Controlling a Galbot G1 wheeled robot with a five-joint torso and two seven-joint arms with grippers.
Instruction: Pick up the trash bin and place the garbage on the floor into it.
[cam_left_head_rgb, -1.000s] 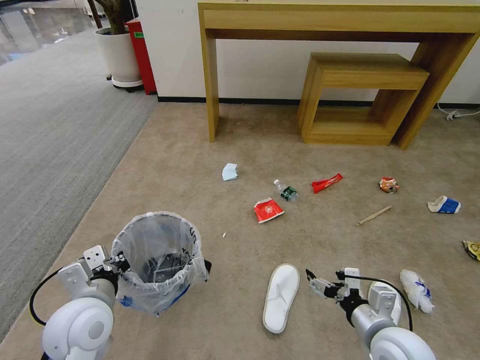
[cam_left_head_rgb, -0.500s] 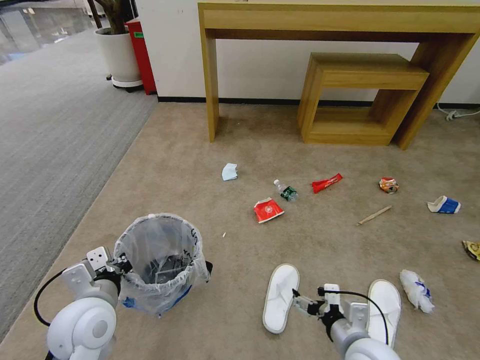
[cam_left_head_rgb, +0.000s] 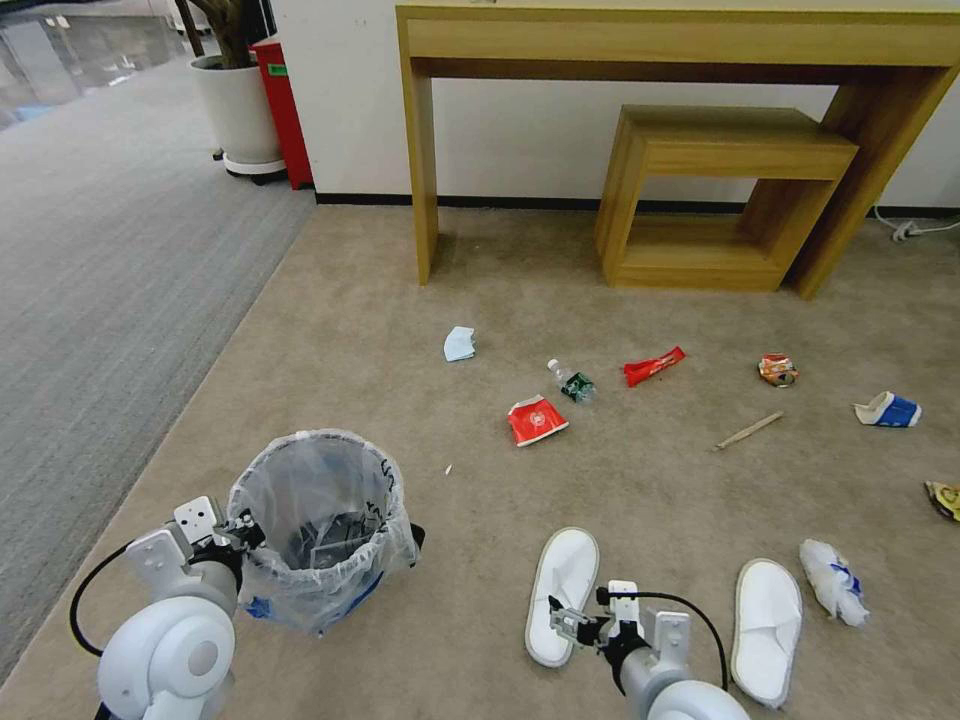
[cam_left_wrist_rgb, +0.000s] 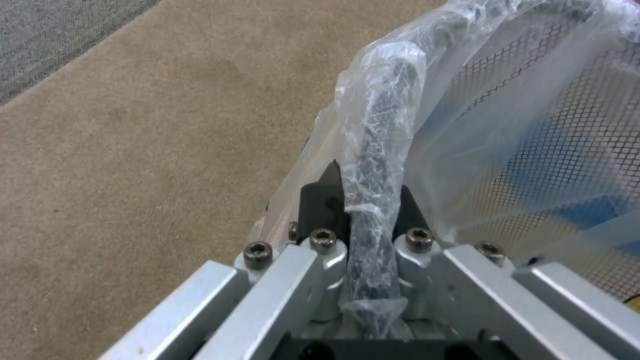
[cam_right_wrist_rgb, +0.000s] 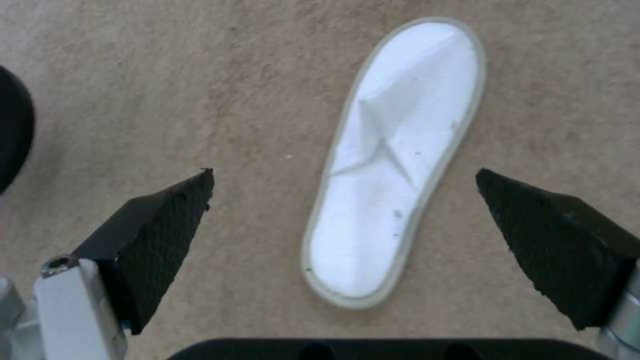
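Surface: beige short-pile carpet floor (cam_left_head_rgb: 640, 490), bordered on the robot's left by grey ribbed carpet (cam_left_head_rgb: 100, 280). Room: a white wall behind, a tall light-wood console table (cam_left_head_rgb: 680, 40) against it with a smaller wooden stool (cam_left_head_rgb: 725, 195) tucked beneath; a white planter (cam_left_head_rgb: 238, 110) and a red cabinet (cam_left_head_rgb: 282, 110) stand at the far left.

Trash bin: small round dark bin lined with a crinkly translucent plastic bag (cam_left_head_rgb: 318, 525), near left, upright. The left gripper (cam_left_wrist_rgb: 370, 200) is clamped on its bag-covered rim; the rim runs between the closed fingers in the left wrist view.

Garbage on the floor: a white slipper (cam_left_head_rgb: 562, 592) lies face-up directly ahead of the right gripper (cam_left_head_rgb: 565, 628), whose fingers stand wide apart with the slipper seen between them from above in the right wrist view, not touching. A second white slipper (cam_left_head_rgb: 765, 630) lies to the right, with a crumpled white plastic bag beside it. Farther off: a flattened red wrapper (cam_left_head_rgb: 536, 419), a mini bottle (cam_left_head_rgb: 572, 381), a long red wrapper (cam_left_head_rgb: 653, 366), a pale blue mask (cam_left_head_rgb: 459, 343), a wooden stick (cam_left_head_rgb: 748, 430), a crushed orange can (cam_left_head_rgb: 778, 369), a blue-white paper cup (cam_left_head_rgb: 888, 409).

Limits: a yellow packet (cam_left_head_rgb: 943, 498) is cut off at the right edge; the bin's contents are hard to make out through the bag
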